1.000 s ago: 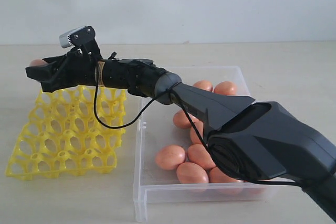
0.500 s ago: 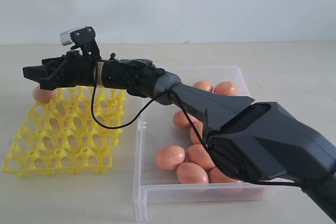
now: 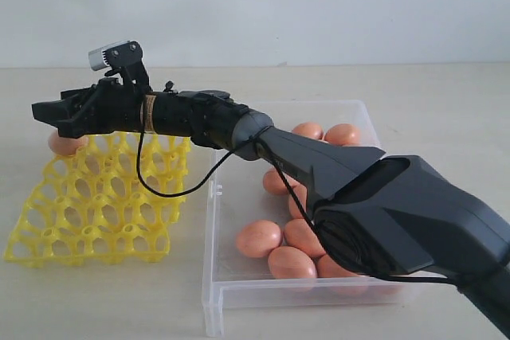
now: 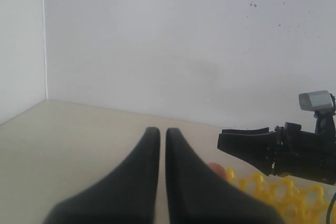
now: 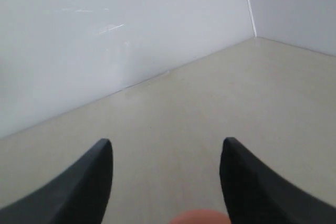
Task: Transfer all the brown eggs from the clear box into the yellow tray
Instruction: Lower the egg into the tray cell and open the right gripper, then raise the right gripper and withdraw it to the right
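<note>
My right gripper (image 3: 44, 109) reaches across to the left and hovers open just above the far left corner of the yellow tray (image 3: 96, 205). One brown egg (image 3: 64, 144) rests at that corner below the jaws, free of them; whether it sits in a cup I cannot tell. The right wrist view shows the gripper (image 5: 167, 145) spread wide with the egg (image 5: 202, 217) low between the fingers. Several brown eggs (image 3: 291, 263) lie in the clear box (image 3: 231, 292). My left gripper (image 4: 163, 129) is shut and empty, looking toward the tray (image 4: 283, 192) and egg (image 4: 217, 169).
The right arm's black links (image 3: 358, 189) stretch diagonally over the clear box and hide part of its eggs. The tray's other cups stand empty. A pale wall rises behind the beige table (image 3: 446, 101).
My right gripper, shut on an egg a second ago, has opened and dropped it at the tray's far left corner. The tray's near left corner slid slightly left.
</note>
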